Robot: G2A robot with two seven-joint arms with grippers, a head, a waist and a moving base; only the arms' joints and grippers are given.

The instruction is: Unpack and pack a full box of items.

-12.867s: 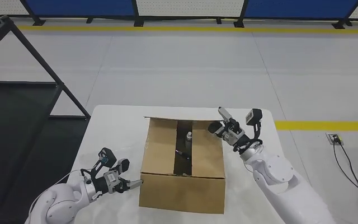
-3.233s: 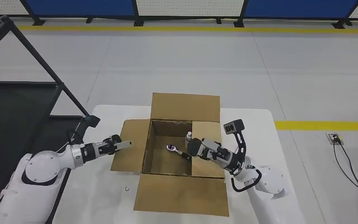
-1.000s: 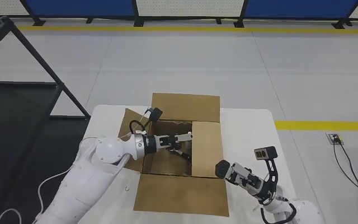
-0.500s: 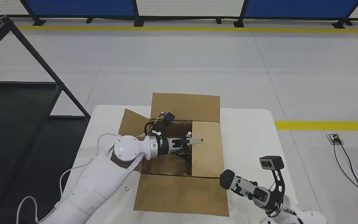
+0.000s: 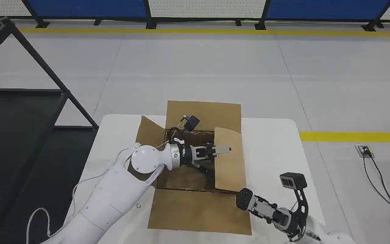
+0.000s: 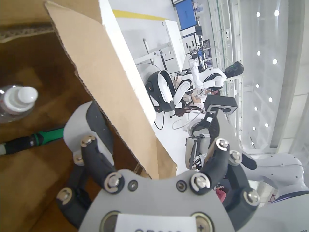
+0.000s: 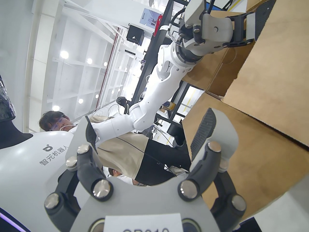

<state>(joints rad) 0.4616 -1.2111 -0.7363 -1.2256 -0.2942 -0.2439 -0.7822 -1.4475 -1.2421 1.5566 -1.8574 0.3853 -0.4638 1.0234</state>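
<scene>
Nearest, the right gripper [image 7: 149,124] sits wide and empty beside the box [image 5: 198,213], while farther on the left gripper [image 5: 216,151], wide too, straddles the raised side flap [image 5: 226,161], with the bottle [image 6: 17,102] and green-handled tool [image 6: 45,137] inside beyond it.

The box [image 5: 198,211] is plain brown cardboard, its cut flap edges showing a wavy corrugated line. The left pincer [image 5: 220,150] has white finger shells and black linkages on a grey plate studded with silver screws. Just beyond its finger inside the box are a clear bottle [image 6: 9,111] with a white cap [image 6: 25,95] and a tool handle [image 6: 44,135] banded green and black. The right pincer [image 7: 148,127] is likewise white-shelled, with black, finely ribbed pads [image 7: 201,131]. The counter [image 5: 116,141] under both pincers is white.
</scene>
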